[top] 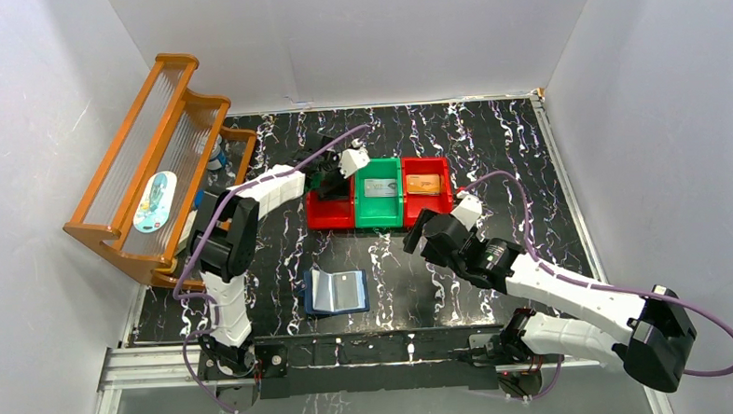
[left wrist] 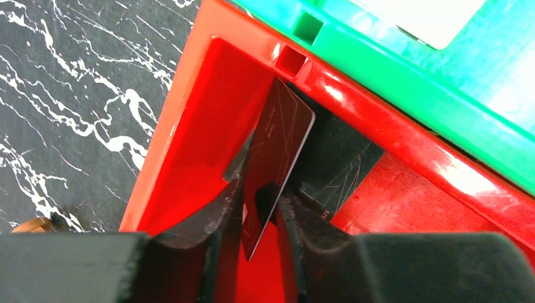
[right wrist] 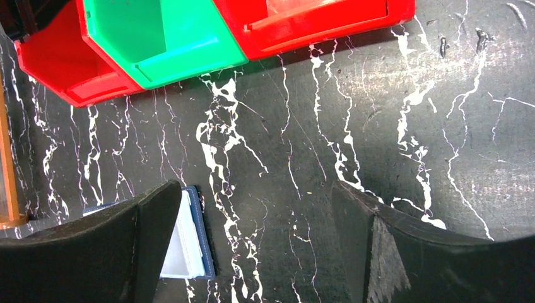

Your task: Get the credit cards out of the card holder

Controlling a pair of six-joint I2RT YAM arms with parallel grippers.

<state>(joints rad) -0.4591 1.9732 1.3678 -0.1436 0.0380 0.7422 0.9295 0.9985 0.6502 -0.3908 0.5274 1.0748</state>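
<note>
My left gripper [top: 330, 182] reaches into the left red bin [top: 318, 216]. A dark credit card [left wrist: 282, 129] stands on edge between its fingers, tilted, top corner near the bin's back wall [left wrist: 189, 139]. The jaws [left wrist: 258, 192] stand slightly wider than the card, so they are open. A second dark card [left wrist: 344, 165] lies flat on the bin floor. The navy card holder [top: 337, 290] lies open on the table, its pale sleeves up. My right gripper [top: 421, 234] hovers wide open and empty to its right; its left finger [right wrist: 135, 246] covers part of the card holder [right wrist: 192, 246].
A green bin [top: 379, 211] holds a silver-grey card [top: 378, 187]. The right red bin [top: 428, 204] holds an orange card [top: 424, 184]. A wooden rack [top: 155, 160] stands at the left wall. White walls enclose the table.
</note>
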